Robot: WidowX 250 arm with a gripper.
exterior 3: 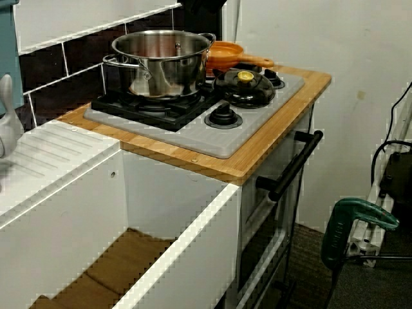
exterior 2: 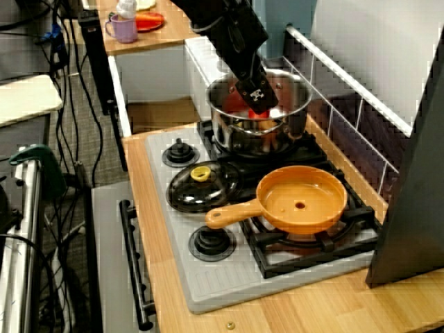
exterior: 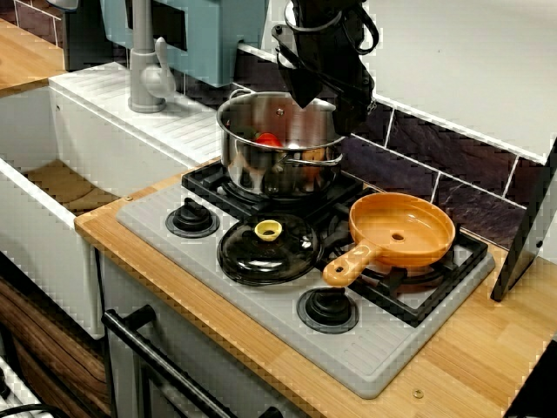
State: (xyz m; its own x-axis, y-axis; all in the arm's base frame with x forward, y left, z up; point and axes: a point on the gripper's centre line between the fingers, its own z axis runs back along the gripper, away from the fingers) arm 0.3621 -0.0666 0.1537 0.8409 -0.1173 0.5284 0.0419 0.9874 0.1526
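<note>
1. No word, brand, number or sign can be read in any of the three views.
2. The only marking of any kind is a set of small white marks (exterior 2: 258, 94) on the black housing of the gripper (exterior 2: 261, 105), just above the fingers. They show in the high view from the side.
3. These marks are too small and blurred to tell whether they are letters, digits or a plain pattern.
</note>
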